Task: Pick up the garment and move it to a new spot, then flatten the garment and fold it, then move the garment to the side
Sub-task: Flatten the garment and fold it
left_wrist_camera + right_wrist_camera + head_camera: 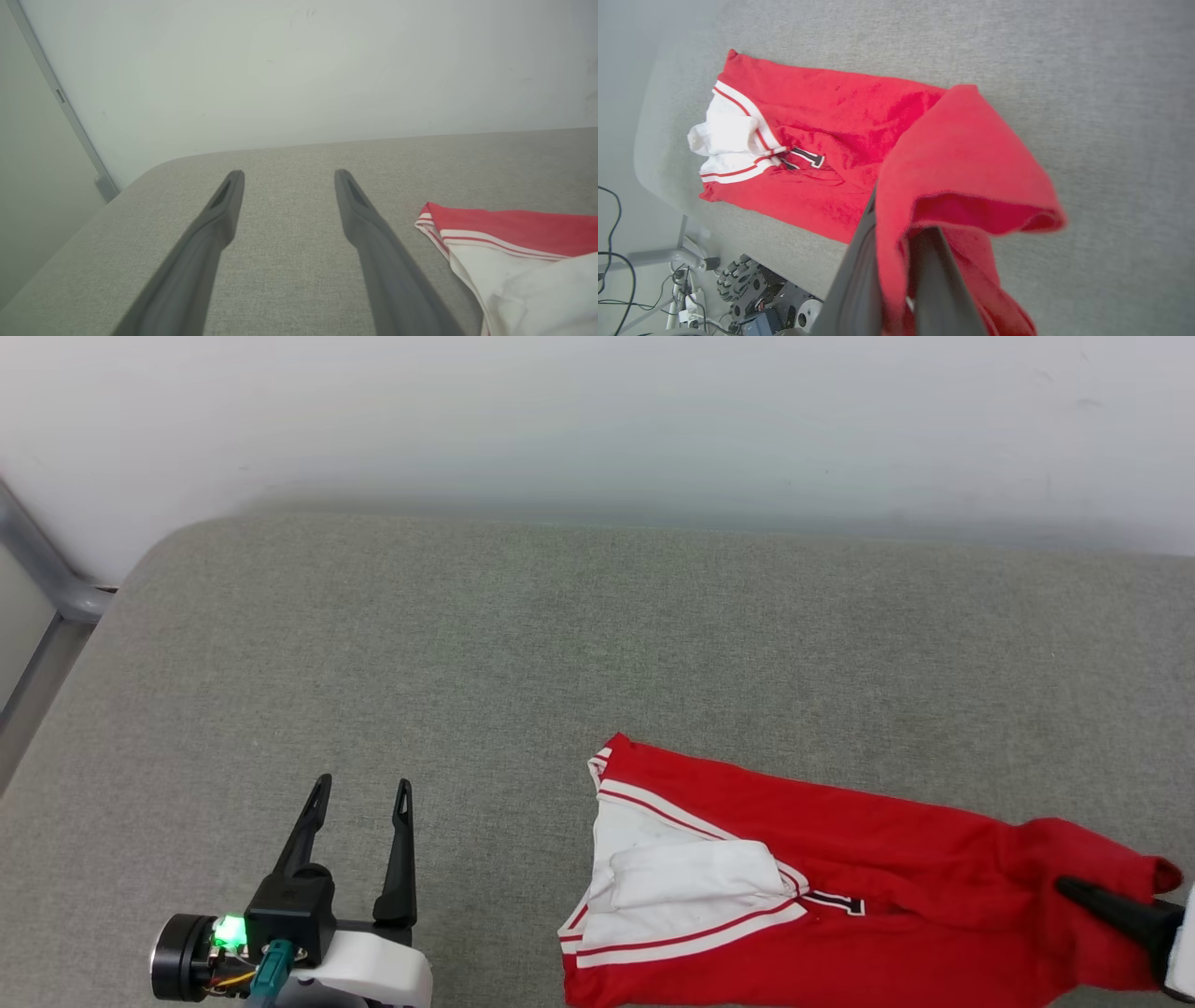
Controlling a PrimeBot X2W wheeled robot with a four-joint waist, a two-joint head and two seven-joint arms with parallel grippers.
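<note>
In right end effector (899, 242), pinched tight: garment (840, 116).

Right claw (1083, 894) on garment (840, 859), left claw (364, 789) apart

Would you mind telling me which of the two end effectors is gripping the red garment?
The right end effector, shut on a raised fold of the garment; the left end effector stands open above the grey surface, touching no cloth.

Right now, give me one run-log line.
right gripper: shut on red jersey edge | left gripper: open, empty | red jersey: partly folded on grey fabric surface
</note>
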